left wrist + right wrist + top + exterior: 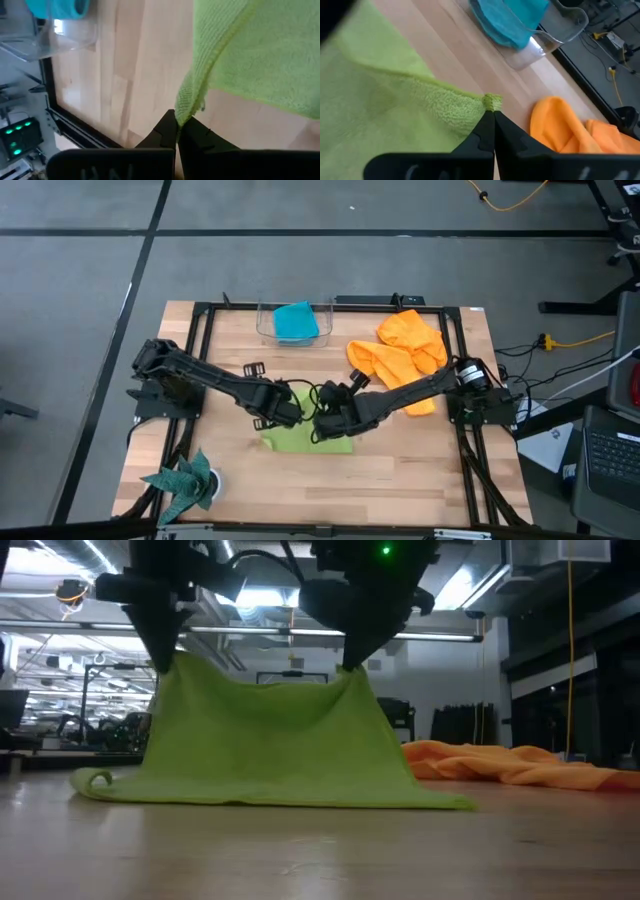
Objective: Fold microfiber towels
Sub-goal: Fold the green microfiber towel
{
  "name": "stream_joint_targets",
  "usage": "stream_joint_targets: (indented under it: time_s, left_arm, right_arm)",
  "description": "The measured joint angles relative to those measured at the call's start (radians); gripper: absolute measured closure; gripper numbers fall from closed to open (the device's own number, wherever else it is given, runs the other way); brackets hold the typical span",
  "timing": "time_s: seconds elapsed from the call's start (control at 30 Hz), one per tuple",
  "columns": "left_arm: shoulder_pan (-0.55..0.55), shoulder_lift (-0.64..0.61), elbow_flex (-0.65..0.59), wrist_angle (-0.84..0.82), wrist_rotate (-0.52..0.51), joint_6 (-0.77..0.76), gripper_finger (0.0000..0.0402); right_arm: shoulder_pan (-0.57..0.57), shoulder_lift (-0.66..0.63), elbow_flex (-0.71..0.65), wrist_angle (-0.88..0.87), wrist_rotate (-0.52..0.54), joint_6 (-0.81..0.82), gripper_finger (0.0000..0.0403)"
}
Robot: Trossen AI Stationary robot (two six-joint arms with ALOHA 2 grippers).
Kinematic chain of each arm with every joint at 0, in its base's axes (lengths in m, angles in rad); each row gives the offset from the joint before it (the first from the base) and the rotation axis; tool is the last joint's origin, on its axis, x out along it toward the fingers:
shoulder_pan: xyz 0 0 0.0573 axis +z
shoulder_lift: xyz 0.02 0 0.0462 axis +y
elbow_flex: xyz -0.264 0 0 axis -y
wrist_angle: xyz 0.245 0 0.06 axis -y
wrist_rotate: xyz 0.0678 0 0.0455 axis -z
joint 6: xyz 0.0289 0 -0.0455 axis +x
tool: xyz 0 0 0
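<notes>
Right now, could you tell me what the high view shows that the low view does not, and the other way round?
Only the high view shows the turquoise towel in the clear bin and the potted plant at the table's near left corner.

Only the low view shows the lime-green towel hanging like a tent, two corners raised, its bottom edge on the table.

Both show the left gripper and right gripper shut on that towel, with the orange towels lying beside.
</notes>
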Motion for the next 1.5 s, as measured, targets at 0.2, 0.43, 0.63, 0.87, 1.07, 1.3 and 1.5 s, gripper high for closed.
stream_joint_targets:
  time_s: [0.2,0.43,0.63,0.87,1.07,1.3,1.5]
  left_arm:
    - [-0.076,0.000,-0.030,0.079,0.084,-0.018,0.0402]
    - [-0.175,0.000,-0.100,0.317,0.156,-0.030,0.0401]
    - [-0.233,0.000,-0.101,0.313,0.182,-0.057,0.0402]
    - [-0.249,0.000,-0.114,0.387,0.202,-0.072,0.0401]
    - [-0.249,0.000,-0.145,0.470,0.288,-0.085,0.0388]
    - [-0.249,0.000,-0.188,0.457,0.336,-0.165,0.0311]
    - [-0.249,-0.002,-0.161,0.403,0.340,-0.183,0.0269]
  right_arm:
    - [0.082,0.000,-0.031,0.028,-0.001,0.000,0.0403]
    - [0.166,0.000,-0.179,0.192,-0.051,0.028,0.0403]
    - [0.211,0.000,-0.210,0.242,-0.091,0.029,0.0403]
    - [0.223,-0.001,-0.262,0.276,-0.170,0.031,0.0397]
    - [0.224,-0.001,-0.276,0.316,-0.250,0.029,0.0371]
    - [0.227,-0.001,-0.256,0.329,-0.367,0.027,0.0320]
    - [0.226,-0.006,-0.159,0.257,-0.529,0.006,0.0275]
